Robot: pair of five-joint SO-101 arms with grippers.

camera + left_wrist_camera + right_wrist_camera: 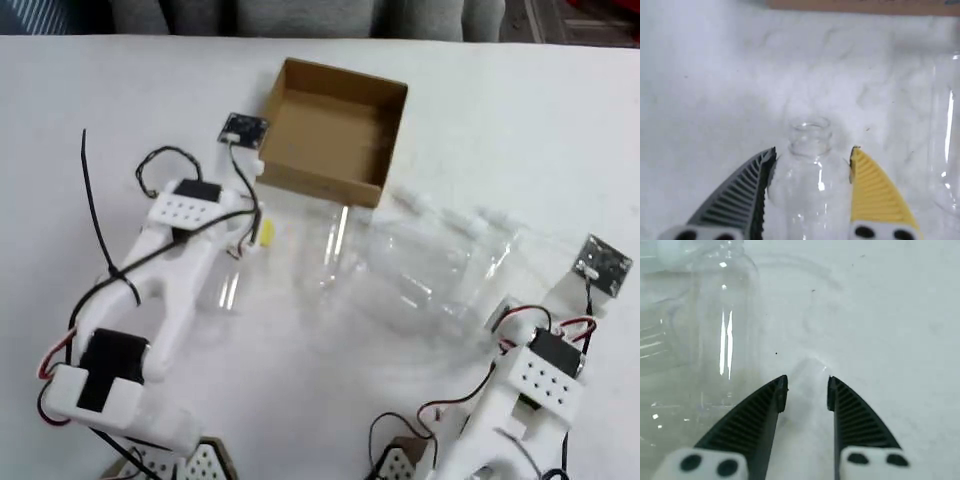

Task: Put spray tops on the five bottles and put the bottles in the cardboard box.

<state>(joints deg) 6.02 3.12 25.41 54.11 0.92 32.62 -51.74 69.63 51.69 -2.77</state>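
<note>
Found left gripper [812, 150] clamped on shoulders of uncapped bottle [810, 137], left of table [120, 90] centre. Found right gripper [806, 390] parted, holding nothing, near right front corner, just beside lying bottles [430, 265]. Logged cardboard box [320, 185] near far edge, well apart from right gripper.

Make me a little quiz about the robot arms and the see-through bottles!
1. True or false: the cardboard box has bottles inside.
2. The bottle at the left pincer wears: A a spray top, B nothing on its neck, C a cork?
3. Fill in: the right pincer is ___ (open or shut).
Key: 1 false; 2 B; 3 open.
</note>
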